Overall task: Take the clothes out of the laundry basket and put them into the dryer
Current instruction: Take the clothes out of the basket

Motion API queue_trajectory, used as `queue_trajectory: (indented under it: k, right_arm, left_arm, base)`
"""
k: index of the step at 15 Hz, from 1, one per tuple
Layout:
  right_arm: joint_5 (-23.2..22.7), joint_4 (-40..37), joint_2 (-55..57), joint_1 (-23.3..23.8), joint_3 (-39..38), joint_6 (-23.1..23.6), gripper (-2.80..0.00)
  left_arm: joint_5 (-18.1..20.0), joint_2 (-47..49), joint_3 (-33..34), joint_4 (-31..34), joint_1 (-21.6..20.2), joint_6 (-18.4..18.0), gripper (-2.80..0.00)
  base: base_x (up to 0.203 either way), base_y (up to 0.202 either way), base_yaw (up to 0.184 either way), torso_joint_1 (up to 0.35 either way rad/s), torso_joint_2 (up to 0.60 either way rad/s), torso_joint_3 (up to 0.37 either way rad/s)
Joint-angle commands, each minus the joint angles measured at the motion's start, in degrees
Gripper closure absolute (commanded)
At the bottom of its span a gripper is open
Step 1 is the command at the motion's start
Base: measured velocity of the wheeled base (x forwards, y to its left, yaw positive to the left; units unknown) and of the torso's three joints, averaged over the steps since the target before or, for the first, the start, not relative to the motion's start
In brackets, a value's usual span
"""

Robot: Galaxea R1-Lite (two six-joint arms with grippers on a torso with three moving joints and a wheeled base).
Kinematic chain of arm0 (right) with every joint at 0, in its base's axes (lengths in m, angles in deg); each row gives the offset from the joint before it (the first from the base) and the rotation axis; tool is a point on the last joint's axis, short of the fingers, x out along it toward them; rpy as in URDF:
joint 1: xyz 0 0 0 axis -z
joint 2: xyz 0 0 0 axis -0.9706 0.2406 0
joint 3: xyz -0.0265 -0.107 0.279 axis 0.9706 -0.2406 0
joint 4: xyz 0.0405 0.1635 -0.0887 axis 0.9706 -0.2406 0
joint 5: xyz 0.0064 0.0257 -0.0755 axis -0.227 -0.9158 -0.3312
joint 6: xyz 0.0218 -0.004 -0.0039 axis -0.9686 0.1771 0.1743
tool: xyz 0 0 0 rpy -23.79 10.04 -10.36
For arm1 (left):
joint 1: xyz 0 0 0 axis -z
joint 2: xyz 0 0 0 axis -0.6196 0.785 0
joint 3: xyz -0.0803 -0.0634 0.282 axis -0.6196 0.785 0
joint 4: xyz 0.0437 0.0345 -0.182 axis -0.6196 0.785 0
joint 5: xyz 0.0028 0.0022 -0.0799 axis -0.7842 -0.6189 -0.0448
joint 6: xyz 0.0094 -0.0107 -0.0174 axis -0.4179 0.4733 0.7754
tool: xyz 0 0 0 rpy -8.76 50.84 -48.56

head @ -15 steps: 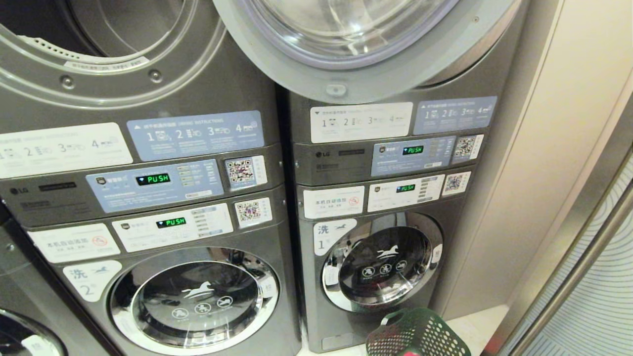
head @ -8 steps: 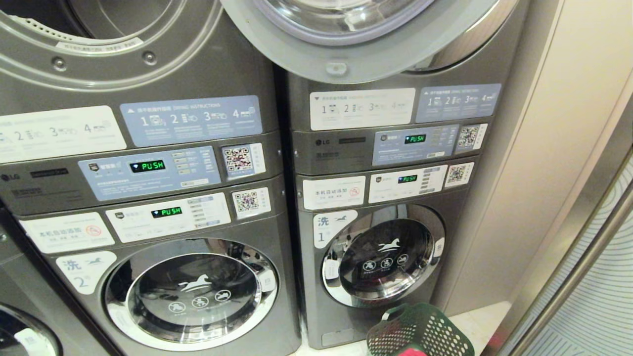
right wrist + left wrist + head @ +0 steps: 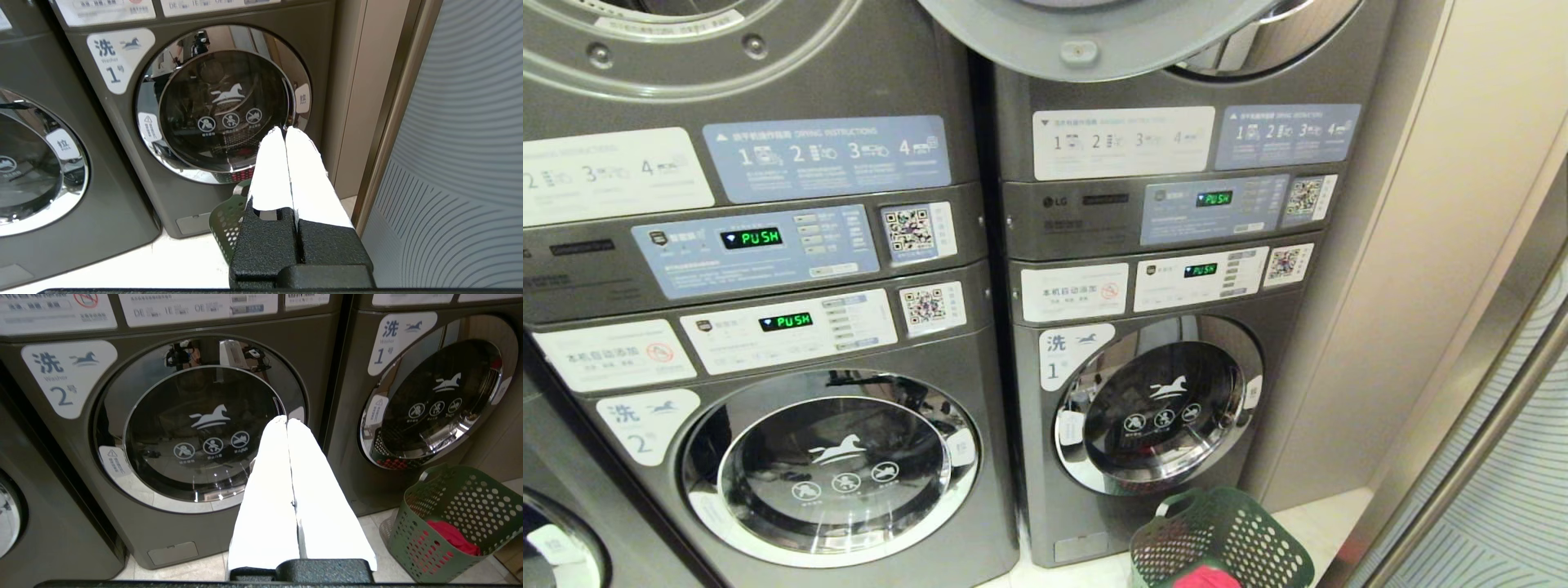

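A green perforated laundry basket (image 3: 1225, 535) stands on the floor in front of washer 1, with red clothes (image 3: 1205, 578) inside. The left wrist view also has the basket (image 3: 453, 514) and the red clothes (image 3: 451, 537). The dryer (image 3: 792, 57) at top left is open, its round door (image 3: 1078, 45) swung to the right. My left gripper (image 3: 287, 419) hangs shut and empty before washer 2. My right gripper (image 3: 284, 128) is shut and empty above the basket (image 3: 226, 224), which it partly hides. Neither arm shows in the head view.
Washer 2 (image 3: 829, 465) and washer 1 (image 3: 1156, 408) have their doors closed below the control panels. A beige wall panel (image 3: 1421, 245) and a metal-framed striped panel (image 3: 1503, 457) close off the right side. Pale floor tile (image 3: 122, 261) lies in front.
The whole head view has shifted: the machines sit higher in the picture and more of the basket and its red clothes shows at the bottom. Nothing in the scene itself has moved.
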Motion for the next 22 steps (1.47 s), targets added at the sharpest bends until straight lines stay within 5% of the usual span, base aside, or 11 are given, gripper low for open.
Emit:
queue_trajectory:
  k: [1, 22]
  right_arm:
    - [0.0, 0.0, 0.0, 0.0, 0.0, 0.0, 0.00]
    - [0.0, 0.0, 0.0, 0.0, 0.0, 0.0, 0.00]
  left_arm:
    - [0.0, -0.1, 0.0, 0.0, 0.0, 0.0, 0.00]
    - [0.0, -0.1, 0.0, 0.0, 0.0, 0.5, 0.00]
  base:
    - [0.000, 0.000, 0.000, -0.260, 0.56, 0.282]
    - [0.000, 0.000, 0.000, -0.229, 0.50, 0.272]
